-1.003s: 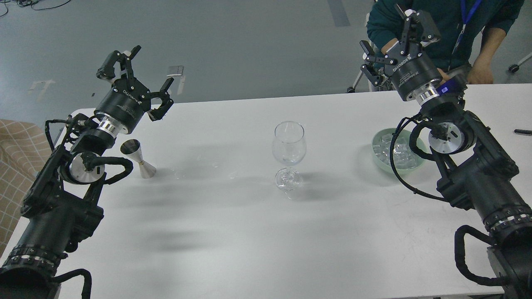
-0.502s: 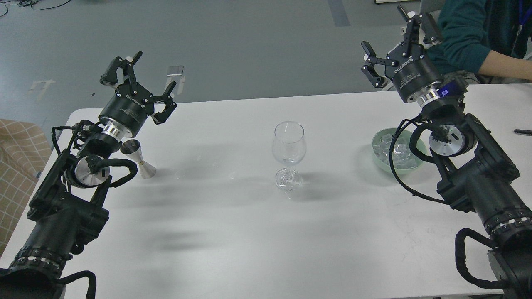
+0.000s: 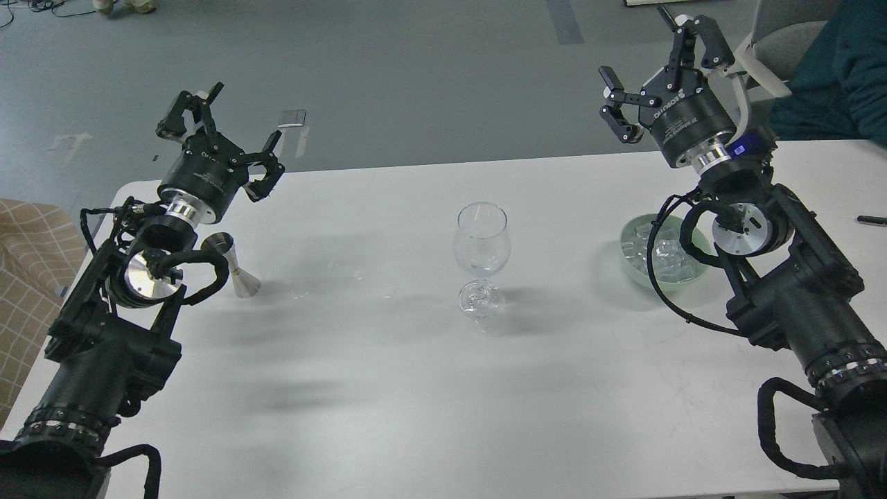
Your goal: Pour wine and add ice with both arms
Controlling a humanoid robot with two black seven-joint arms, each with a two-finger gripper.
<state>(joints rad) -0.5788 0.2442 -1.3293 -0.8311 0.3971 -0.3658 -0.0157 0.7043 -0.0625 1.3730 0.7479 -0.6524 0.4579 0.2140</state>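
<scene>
Black and bulky, the left arm [image 3: 104, 333] is rising from the lower left corner, its segments stacked steeply toward the table's far left edge, a black cable looping round a silver disc at the wrist joint. Its far end is tilting up and away, and the left gripper [image 3: 218, 132] is hanging above the table's back edge with fingers splayed wide and nothing between them. Just beside the wrist, partly hidden behind the cable loop, a steel jigger [image 3: 235, 267] is standing on the white table [image 3: 388, 402]; whether it is holding any wine cannot be told.

Near the table's middle, well apart from both arms, a clear wine glass [image 3: 481, 256] is standing upright on its foot. Its bowl is looking empty or nearly so; no liquid level is showing.

Toward the right, a pale green bowl [image 3: 630, 260] is sitting on the table with the ice [image 3: 662, 253] heaped inside as small glassy cubes. A cable and the silver wrist joint of the right arm [image 3: 797, 305] are crossing in front of the bowl's right side. That arm is climbing from the lower right corner and bending at the wrist, so its end is pointing up and back past the table's far edge. The right gripper [image 3: 658, 73] is spread apart, holding nothing, above the floor beyond the table. A small dark pen-like object [image 3: 872, 220] is lying at the table's right edge.
</scene>
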